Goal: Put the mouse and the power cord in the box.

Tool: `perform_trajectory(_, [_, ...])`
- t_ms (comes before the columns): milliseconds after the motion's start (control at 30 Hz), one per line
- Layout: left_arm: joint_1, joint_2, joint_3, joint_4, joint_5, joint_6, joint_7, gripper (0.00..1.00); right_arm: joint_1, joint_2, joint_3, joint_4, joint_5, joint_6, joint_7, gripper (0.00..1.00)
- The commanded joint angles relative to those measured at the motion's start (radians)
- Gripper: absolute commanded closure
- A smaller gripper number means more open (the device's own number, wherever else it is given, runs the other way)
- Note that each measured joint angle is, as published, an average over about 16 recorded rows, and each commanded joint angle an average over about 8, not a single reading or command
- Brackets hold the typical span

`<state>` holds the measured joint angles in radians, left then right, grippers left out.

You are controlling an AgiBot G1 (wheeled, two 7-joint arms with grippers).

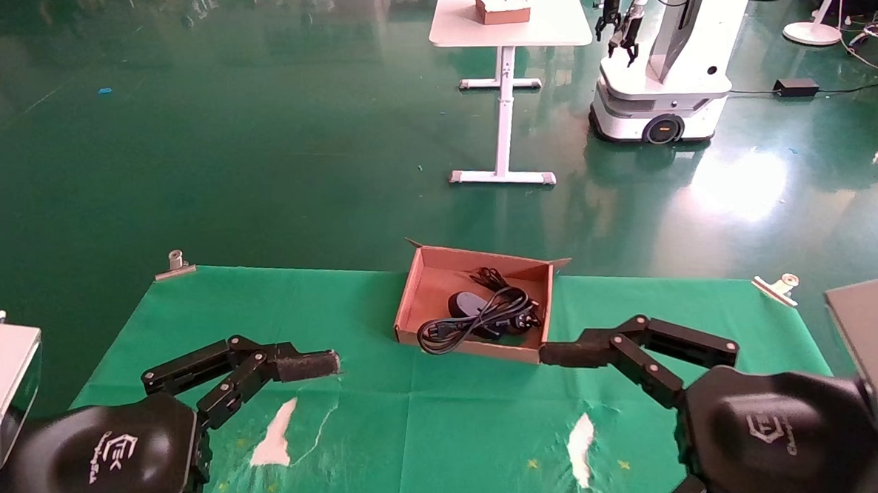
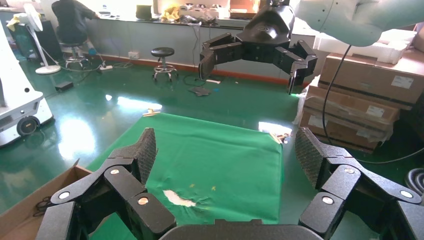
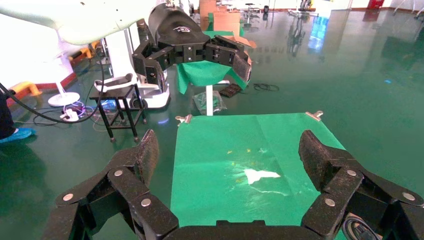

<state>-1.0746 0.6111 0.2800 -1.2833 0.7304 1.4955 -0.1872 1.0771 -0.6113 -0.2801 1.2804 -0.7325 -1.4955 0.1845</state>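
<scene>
Resting inside the box [image 1: 420,292] at the table's far edge: mouse [image 1: 467,304] and power cord [image 1: 486,316]. Left gripper [image 1: 307,365] and right gripper [image 1: 566,353] open, empty. Risk: cord loop overhangs near wall, could snag the right gripper.

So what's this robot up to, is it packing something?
It looks finished. The mouse and the power cord both lie inside the box at the far edge of the green cloth. The left hand and the right hand hover open and empty above the cloth, one to each side, the right one close to the box's near corner.
</scene>
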Motion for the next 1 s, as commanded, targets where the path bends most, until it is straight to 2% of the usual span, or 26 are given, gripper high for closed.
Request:
perform_trajectory(33, [0.0, 0.0, 0.0, 0.0, 0.0, 0.0, 0.0, 0.0, 0.0, 0.0, 0.0, 0.0, 0.0, 0.0, 0.0, 0.0])
perform_trajectory(1000, [0.0, 0.0, 0.0, 0.0, 0.0, 0.0, 0.0, 0.0, 0.0, 0.0, 0.0, 0.0, 0.0, 0.0, 0.0, 0.0])
